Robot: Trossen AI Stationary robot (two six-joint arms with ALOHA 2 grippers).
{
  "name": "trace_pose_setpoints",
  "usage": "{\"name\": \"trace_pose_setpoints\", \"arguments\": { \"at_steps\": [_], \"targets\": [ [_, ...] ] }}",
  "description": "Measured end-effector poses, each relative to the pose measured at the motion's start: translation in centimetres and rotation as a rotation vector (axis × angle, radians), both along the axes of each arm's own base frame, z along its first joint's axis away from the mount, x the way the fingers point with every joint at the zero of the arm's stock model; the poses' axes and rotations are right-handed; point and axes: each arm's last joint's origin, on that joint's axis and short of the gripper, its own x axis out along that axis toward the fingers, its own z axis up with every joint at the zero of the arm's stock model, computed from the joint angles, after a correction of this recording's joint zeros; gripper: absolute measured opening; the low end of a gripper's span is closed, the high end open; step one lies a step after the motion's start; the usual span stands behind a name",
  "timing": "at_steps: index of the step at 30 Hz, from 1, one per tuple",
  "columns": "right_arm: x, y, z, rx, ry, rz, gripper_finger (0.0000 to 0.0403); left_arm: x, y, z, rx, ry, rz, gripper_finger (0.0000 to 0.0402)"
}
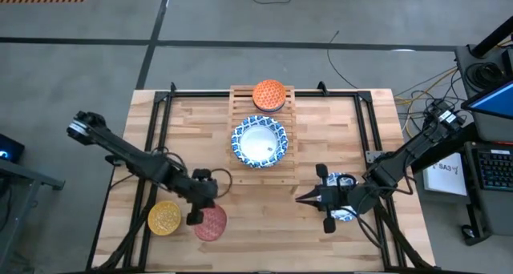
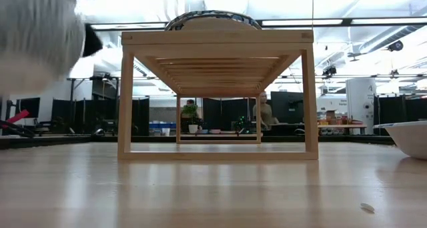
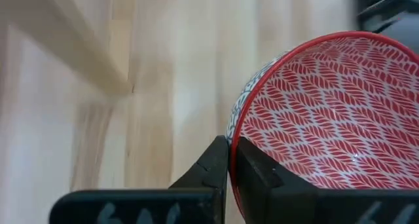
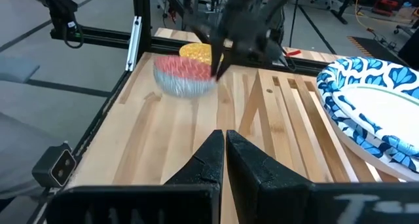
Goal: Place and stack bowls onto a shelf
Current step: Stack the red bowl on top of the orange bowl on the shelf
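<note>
Here left end effector (image 3: 228, 160) pinches red bowl (image 1: 212, 223) by its rim, shelf (image 1: 262, 158) ahead-right; right end effector (image 4: 222, 152) closed, empty.

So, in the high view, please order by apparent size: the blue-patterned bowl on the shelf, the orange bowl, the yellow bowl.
1. Blue-patterned bowl, clearly largest.
2. Orange bowl and yellow bowl look alike; I cannot rank them.

Red bowl (image 3: 327, 112) — edge-cropped, blurred
</note>
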Motion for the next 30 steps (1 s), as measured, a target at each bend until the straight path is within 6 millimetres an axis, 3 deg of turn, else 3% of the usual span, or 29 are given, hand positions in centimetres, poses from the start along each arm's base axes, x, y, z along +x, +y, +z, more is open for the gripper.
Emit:
{"name": "trace_pose_setpoints", "arguments": {
  "at_steps": [6,12,23,30],
  "targets": [
    [-0.3,0.2,-0.7,-0.026,0.016,0.020,0.0009,-1.1,1.4,5.9,-0.004,-0.280,0.010,0.0001],
    [-0.5,0.1,-2.2,-0.040,0.046,0.016,0.0009,-1.4,4.2,11.6,0.067,-0.491,0.126,0.0001],
    [-0.6,0.0,-2.6,-0.037,0.060,0.019,0.0009,1.0,10.6,18.0,0.234,-0.455,0.346,0.0000],
    [-0.6,0.0,-2.6,-0.047,0.061,0.022,0.0009,3.3,14.0,20.1,0.329,-0.350,0.413,0.0000]
  ]
}}
